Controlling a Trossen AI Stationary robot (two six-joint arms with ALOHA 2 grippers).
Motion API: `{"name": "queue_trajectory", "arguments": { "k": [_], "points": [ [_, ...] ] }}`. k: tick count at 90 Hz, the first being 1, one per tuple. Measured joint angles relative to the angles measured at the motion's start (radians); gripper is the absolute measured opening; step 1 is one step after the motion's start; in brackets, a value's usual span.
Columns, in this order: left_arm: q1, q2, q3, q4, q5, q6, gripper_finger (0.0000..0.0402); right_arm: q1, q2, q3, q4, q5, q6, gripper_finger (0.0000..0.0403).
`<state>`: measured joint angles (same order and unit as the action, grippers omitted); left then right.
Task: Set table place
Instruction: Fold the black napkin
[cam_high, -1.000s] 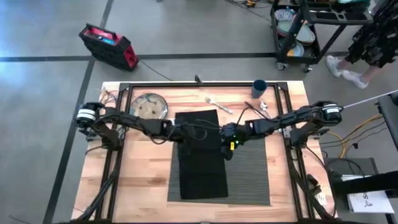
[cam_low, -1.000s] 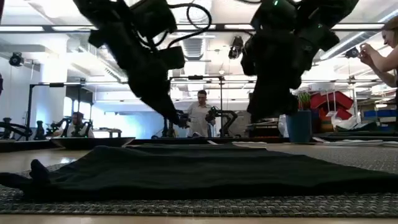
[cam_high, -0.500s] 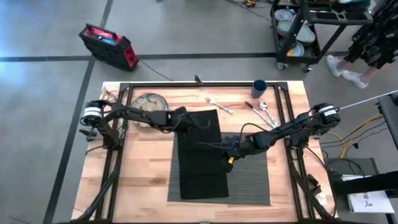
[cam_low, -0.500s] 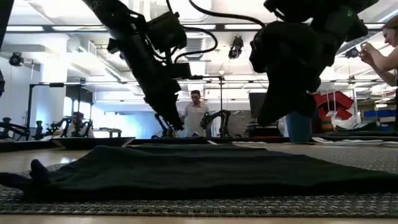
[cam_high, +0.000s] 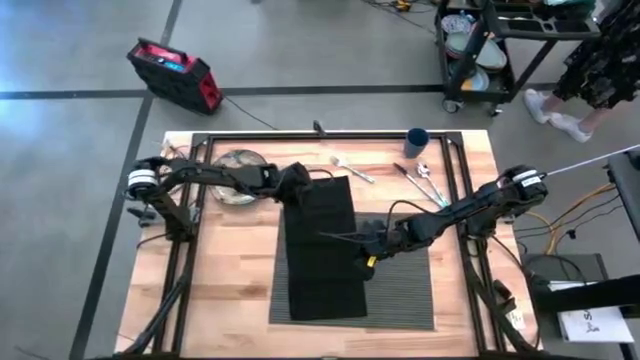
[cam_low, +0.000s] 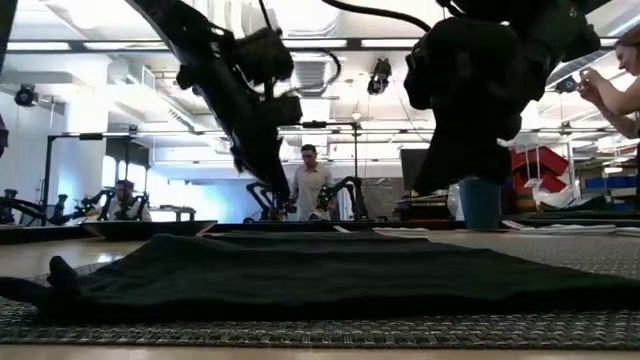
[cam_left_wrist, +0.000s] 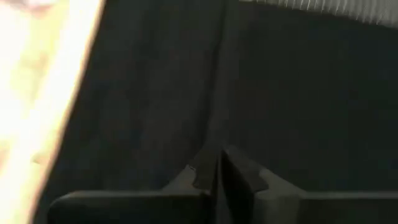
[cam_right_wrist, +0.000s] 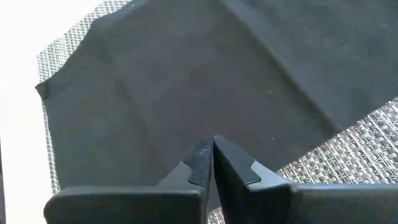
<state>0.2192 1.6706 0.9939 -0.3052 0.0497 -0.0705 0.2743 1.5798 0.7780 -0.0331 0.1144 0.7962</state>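
Right now both my grippers are pressed together and empty: the right gripper (cam_right_wrist: 212, 155) hovers over the napkin (cam_high: 322, 245) on the placemat (cam_high: 400, 285), the left gripper (cam_left_wrist: 216, 167) above its far corner (plate (cam_high: 238, 166) just to the left). I'd lift clear before fetching the plate.

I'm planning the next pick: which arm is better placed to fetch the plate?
Left, probably. The plate lies at the table's far left, right beside the left arm; the left gripper hovers at the napkin's nearby corner. The right gripper is farther off, across the napkin.
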Motion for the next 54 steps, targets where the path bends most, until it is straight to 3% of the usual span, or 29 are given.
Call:
{"name": "queue_trajectory", "arguments": {
  "k": [34,54],
  "points": [
    [-0.003,0.074,0.0,0.023,0.123,0.014,0.0,0.02,0.087,0.0,0.023,-0.035,-0.032,0.0],
    [-0.015,0.086,0.0,0.025,0.136,0.01,0.0,0.02,0.1,0.0,0.026,-0.035,-0.037,0.0]
  ]
}}
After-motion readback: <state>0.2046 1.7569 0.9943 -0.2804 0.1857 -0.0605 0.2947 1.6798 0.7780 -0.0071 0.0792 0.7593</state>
